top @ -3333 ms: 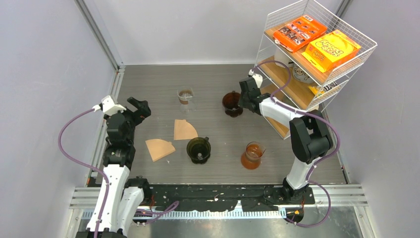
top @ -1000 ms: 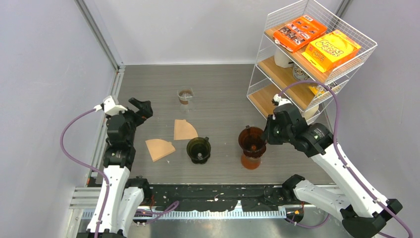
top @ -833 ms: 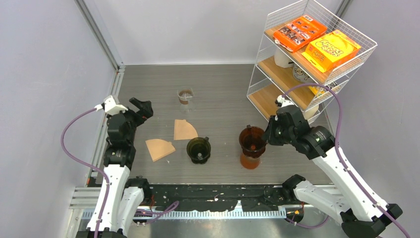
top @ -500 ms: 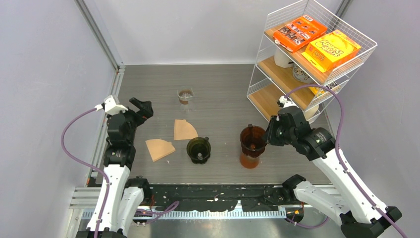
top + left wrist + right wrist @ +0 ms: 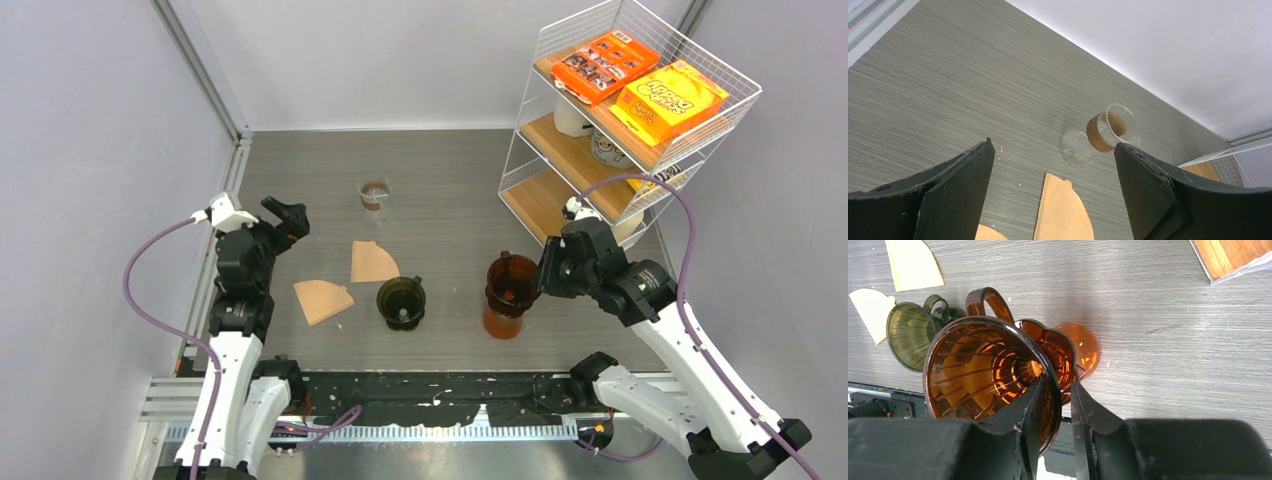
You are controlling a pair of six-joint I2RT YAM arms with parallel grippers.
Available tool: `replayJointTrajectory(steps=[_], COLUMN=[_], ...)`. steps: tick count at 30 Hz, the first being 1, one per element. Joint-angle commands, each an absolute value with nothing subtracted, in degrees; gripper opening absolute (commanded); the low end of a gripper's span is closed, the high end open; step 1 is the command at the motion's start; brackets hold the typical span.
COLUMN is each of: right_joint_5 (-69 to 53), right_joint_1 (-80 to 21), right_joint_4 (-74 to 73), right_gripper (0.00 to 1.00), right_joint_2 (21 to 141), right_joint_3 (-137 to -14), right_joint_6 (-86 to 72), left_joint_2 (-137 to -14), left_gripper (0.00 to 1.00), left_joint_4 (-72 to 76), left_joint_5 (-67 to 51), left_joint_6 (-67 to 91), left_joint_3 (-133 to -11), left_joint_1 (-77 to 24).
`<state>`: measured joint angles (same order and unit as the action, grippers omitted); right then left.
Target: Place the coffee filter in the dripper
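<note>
Your right arm swings wide from its base, elbow out to the side, forearm angled back in, wrist bent toward the ribbed amber glass dripper (image 5: 510, 280). This dripper sits on the amber glass server (image 5: 500, 322), right of the dark green glass dripper (image 5: 401, 300).

The right gripper (image 5: 1058, 390) has its jaws only slightly parted, astride the amber rim. One finger is inside the cone and the other (image 5: 1083, 415) is outside, with a sliver of daylight between it and the glass.

Your left arm stands folded upright, well left of the green dripper. The left gripper (image 5: 285, 218) is spread fully and holding nothing.

Two tan paper coffee filters lie flat. One (image 5: 372, 262) is just behind-left of the green dripper, the other (image 5: 323, 300) just left of it.
</note>
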<state>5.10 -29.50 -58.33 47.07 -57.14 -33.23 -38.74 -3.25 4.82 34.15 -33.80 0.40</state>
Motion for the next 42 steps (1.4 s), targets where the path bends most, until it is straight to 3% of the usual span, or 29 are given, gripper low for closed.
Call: replayJointTrajectory(steps=[1, 10, 16, 19, 21, 22, 23, 30, 42], right_joint_5=[8.06, 8.94, 8.66, 7.44, 5.65, 4.8, 3.44, -3.48, -3.75], right_joint_1=[-29.18, -29.13, -29.18, -29.19, -29.18, -29.18, -29.22, -29.29, -34.52], right_joint_4=[-59.43, -61.12, -61.14, -60.29, -59.11, -58.64, -57.53, -53.47, -50.8], right_gripper=[0.32, 0.34, 0.5, 0.61, 0.74, 0.91, 0.98, 0.95, 0.95], right_joint_2=[46.0, 45.77, 45.93, 46.11, 46.22, 46.27, 46.34, 49.05, 62.9], right_joint_3=[-58.64, -59.68, -62.08, -63.69, -64.71, -65.22, -65.57, -68.85, -82.06], right_joint_6=[-34.5, -34.28, -33.0, -31.46, -30.17, -29.67, -28.67, -24.7, -21.03], left_joint_2=[-38.27, -38.15, -38.2, -38.51, -38.77, -39.02, -39.2, -40.1, -40.92], left_gripper=[0.99, 0.99, 0.99, 0.99, 0.99, 0.99, 0.99, 0.99, 0.99], left_joint_4=[-0.33, -0.35, -0.35, -0.35, -0.35, -0.31, -0.33, -1.32, -2.52], left_joint_5=[4.18, 4.05, 3.74, 3.46, 3.11, 2.94, 2.75, 2.26, 1.43], left_joint_6=[34.54, 34.59, 34.54, 34.54, 34.47, 34.45, 34.5, 34.07, 33.22], left_joint_3=[-34.09, -34.1, -34.25, -34.41, -34.64, -34.71, -34.83, -35.67, -36.85], left_joint_1=[0.62, 0.62, 0.62, 0.62, 0.62, 0.62, 0.62, 0.64, -0.26])
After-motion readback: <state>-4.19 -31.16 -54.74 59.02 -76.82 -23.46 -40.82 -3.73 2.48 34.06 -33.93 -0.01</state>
